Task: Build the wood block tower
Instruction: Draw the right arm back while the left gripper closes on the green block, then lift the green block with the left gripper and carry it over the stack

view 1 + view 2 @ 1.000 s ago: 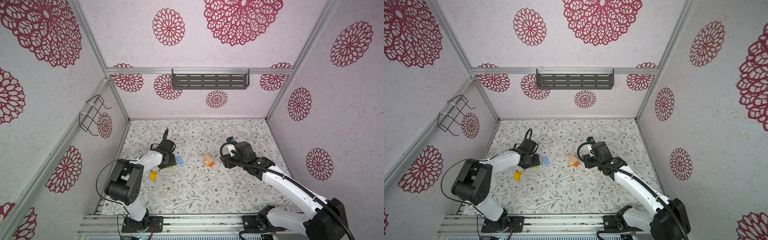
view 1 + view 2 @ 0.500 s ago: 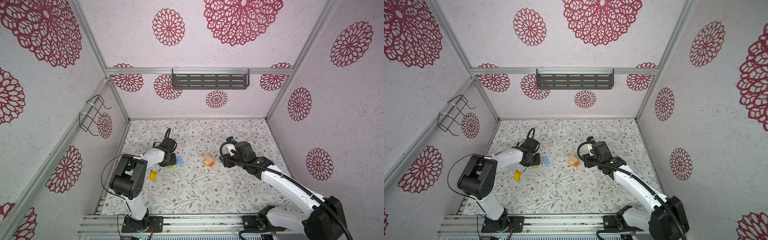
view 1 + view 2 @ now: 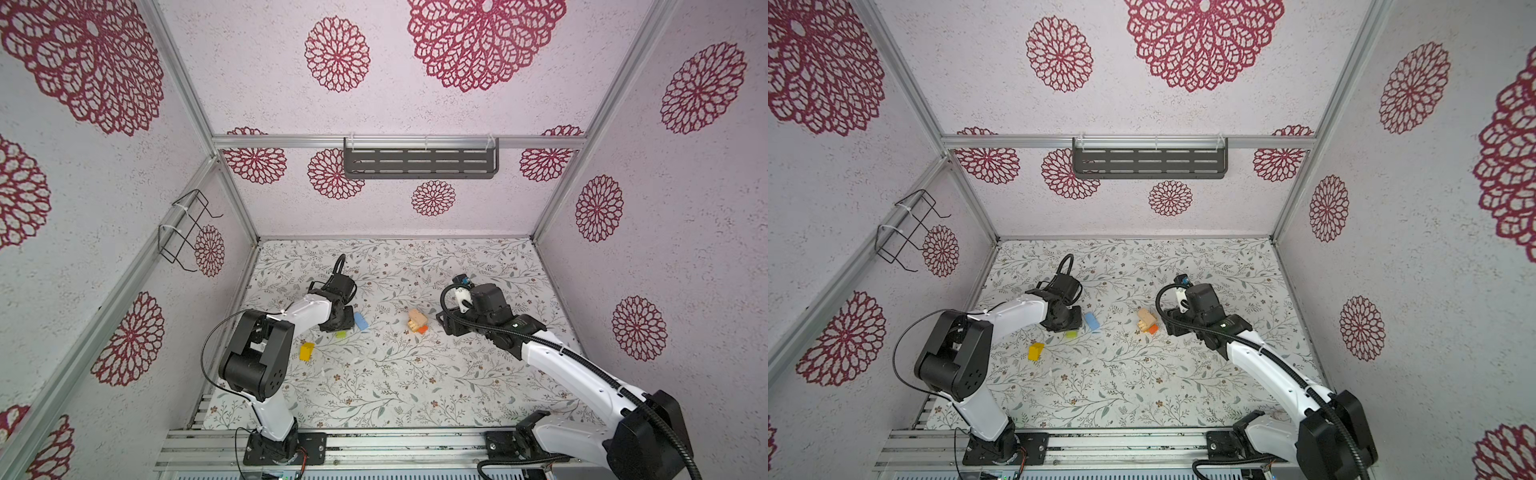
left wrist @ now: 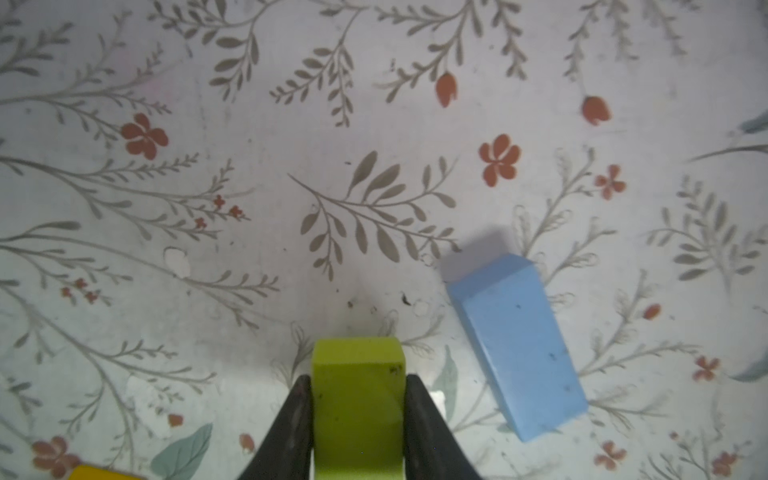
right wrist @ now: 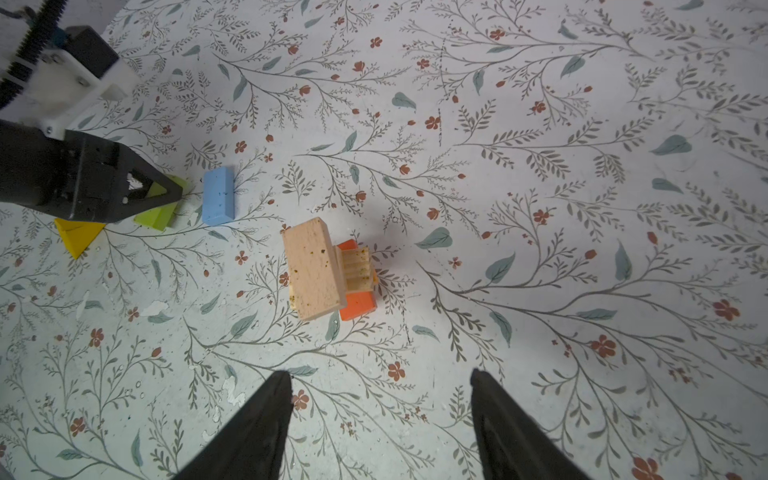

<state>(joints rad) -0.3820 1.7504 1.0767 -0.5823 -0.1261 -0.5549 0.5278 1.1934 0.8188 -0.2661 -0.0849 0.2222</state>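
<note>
The flowered table is carrying everything, and the wood block tower is standing near its middle in both top views.

The right gripper is hanging close to the tower on its right side. The right wrist view is showing its fingers spread wide with nothing between them, a gap the top views are hiding under the arm.

The left gripper is working well to the left of the tower. Its wrist view is showing both fingers pressing flat against the sides of the green block, while the top views are giving only a green sliver under the black wrist.

The right wrist view is revealing the tower's layers: a plain tan slab on top, a grooved tan piece under it, and orange-red blocks at the base.

The blue block is lying flat, the loose piece nearest the tower and just beside the green one without touching it. The yellow block is lying farthest from the tower, beyond the green block.
</note>
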